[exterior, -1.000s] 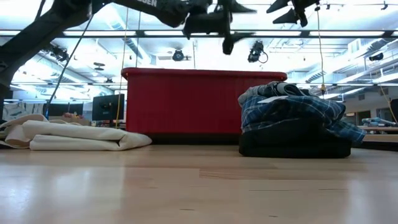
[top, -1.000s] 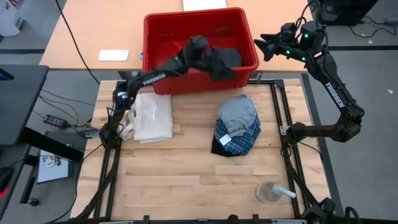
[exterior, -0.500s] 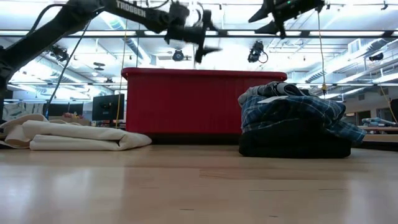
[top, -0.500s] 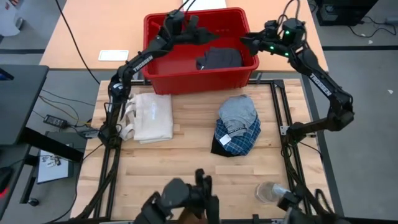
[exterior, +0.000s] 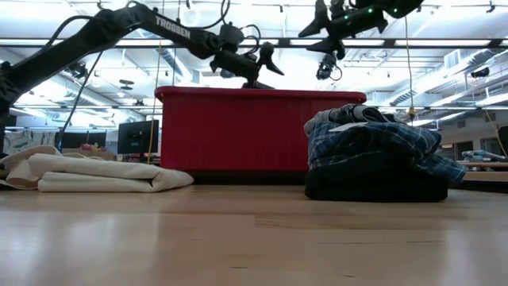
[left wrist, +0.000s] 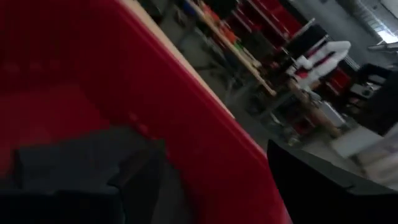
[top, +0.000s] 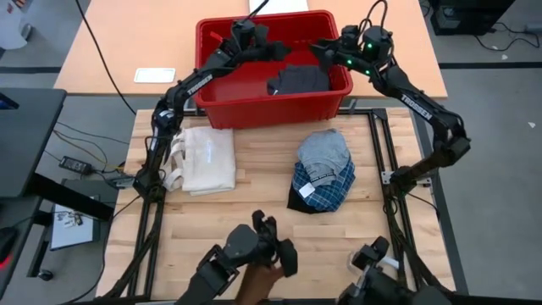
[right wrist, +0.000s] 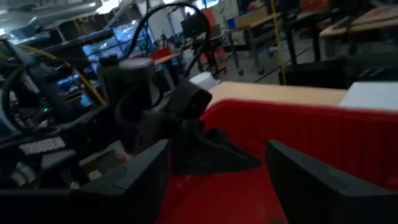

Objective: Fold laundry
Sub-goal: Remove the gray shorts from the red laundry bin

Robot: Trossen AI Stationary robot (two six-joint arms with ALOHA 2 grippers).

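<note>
Left gripper (top: 273,52) and right gripper (top: 320,52) hung over the bin (top: 254,108) (red), jaws released, empty; dark garment (top: 298,80) lay below between them.

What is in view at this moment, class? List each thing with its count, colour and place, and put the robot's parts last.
bin: one, red, far edge of the table.
dark garment: one, black, inside the bin, right side.
garment pile: one stack, grey on blue-and-white plaid on black, table right of centre.
folded cloth: one, cream, table left side.
clear cup: one, transparent, near right corner, partly hidden.
white card: one, on the desk behind, left of the bin.
left tool: one, dark, open, over the bin.
right tool: one, dark, open, over the bin's right end.
</note>
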